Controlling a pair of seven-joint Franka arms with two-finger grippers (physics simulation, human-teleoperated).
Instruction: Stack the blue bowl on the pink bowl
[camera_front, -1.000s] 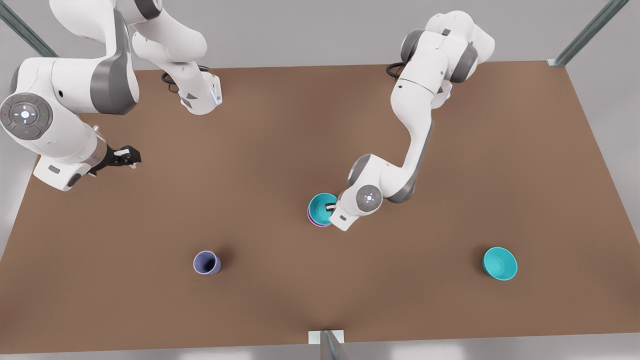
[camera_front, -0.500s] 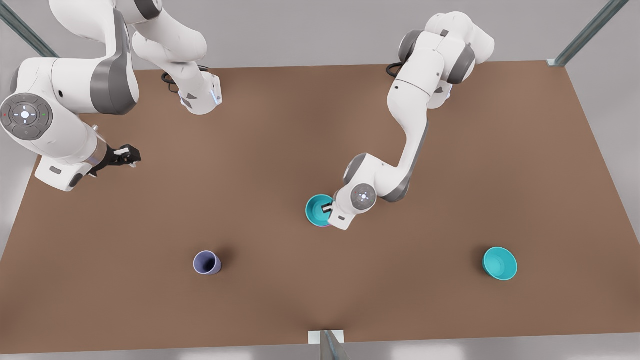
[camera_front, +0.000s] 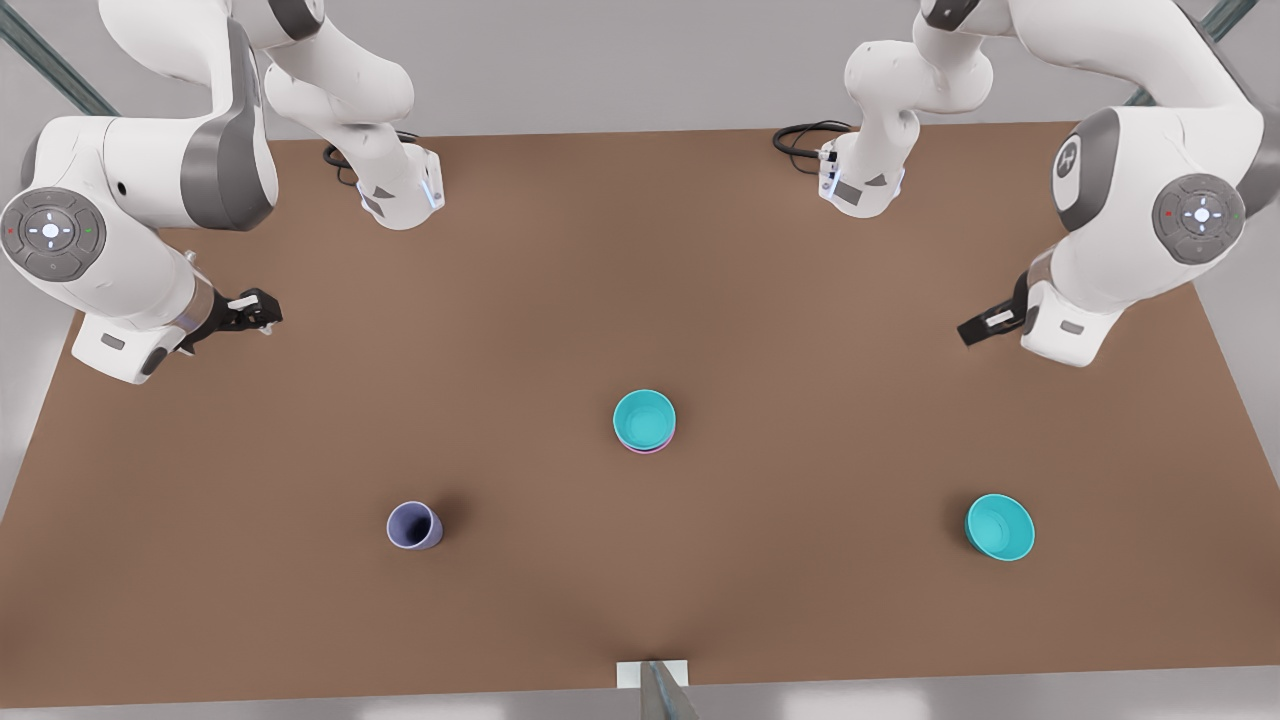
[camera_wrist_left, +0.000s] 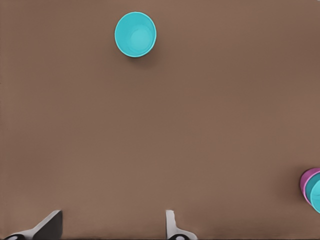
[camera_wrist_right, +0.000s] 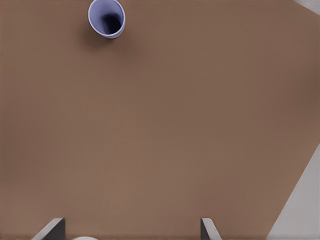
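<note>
Stacking looks done: blue bowl (camera_front: 644, 417) nests in pink bowl (camera_front: 646, 447) at frame center, so my left gripper (camera_front: 985, 325) and right gripper (camera_front: 250, 312) wait at opposite edges, both spread wide and empty.

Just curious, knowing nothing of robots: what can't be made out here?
- Pink bowl: front view, the blue bowl sitting in it hides all but a rim sliver.
- That stack: left wrist view, cut off by the edge.
- Left gripper, open, at the front view's right, and right gripper, open, at its left: wrist views' edges cut off the fingers' bases.
</note>
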